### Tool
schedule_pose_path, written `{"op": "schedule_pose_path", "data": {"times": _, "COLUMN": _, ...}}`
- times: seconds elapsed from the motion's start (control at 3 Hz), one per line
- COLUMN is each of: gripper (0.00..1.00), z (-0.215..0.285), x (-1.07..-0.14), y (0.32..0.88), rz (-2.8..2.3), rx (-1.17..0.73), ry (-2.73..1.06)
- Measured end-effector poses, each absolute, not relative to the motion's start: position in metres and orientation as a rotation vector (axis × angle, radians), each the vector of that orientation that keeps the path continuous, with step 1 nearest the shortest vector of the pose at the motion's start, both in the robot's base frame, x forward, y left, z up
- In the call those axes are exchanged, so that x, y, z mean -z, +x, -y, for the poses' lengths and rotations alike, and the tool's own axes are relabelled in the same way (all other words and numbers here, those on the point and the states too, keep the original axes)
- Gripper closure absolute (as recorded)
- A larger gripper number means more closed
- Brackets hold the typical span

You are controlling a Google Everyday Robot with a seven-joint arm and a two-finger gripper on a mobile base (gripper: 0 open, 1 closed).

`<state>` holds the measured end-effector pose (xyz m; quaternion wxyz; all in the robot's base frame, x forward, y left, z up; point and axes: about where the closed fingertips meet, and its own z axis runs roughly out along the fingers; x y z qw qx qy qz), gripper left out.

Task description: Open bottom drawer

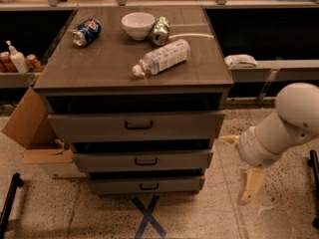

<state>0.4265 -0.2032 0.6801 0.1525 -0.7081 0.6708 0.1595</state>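
Wood-grain, grey-brown: that is the bench (99, 68) top, standing on a speckled floor (259, 223) with a blue tape cross (148, 217) stuck down right in front. Dark shelving runs behind on both sides.

Down the bench face go a top drawer (89, 126), a middle drawer (99, 162) and the bottom drawer (114, 186). That last one is the lowest and slimmest, just above the cross, with its small black handle (149, 186) centred on the front. Whether it is fully pushed in, I cannot tell.

Over on the right, the pincer (232, 170) hangs off a white arm (284, 126) beside the bench's right corner, level with the two lower drawers. It is apart from the bottom drawer, off to that drawer's right. Its two tan fingers (251, 183) are spread wide, one pointing left toward the bench and one down at the floor, and they grip nothing.

Up top, a white bowl (138, 24) sits upright near the back. A green can (160, 30) lies just beside it on the right and a blue can (85, 32) lies to its left. A clear bottle (162, 57) lies on its side nearer the front.

Left of the bench is a cardboard box (25, 128) with a flap raised, its contents hidden. A shelf (20, 78) above it carries a white pump bottle (17, 59).
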Motion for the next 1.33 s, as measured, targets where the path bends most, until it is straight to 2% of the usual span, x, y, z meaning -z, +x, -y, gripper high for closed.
{"op": "schedule_pose_path", "data": {"times": 0.33, "gripper": 0.00, "z": 0.183, "x": -0.619, "y": 0.416, "rz": -1.923, "rx": -0.615, "ry": -1.986}}
{"op": "schedule_pose_path", "data": {"times": 0.67, "gripper": 0.00, "z": 0.184, "x": -0.614, "y": 0.417, "rz": -1.915, "rx": -0.618, "ry": -1.978}}
{"op": "schedule_pose_path", "data": {"times": 1.33, "gripper": 0.00, "z": 0.177, "x": -0.464, "y": 0.430, "rz": -1.920, "rx": -0.731, "ry": -2.015}}
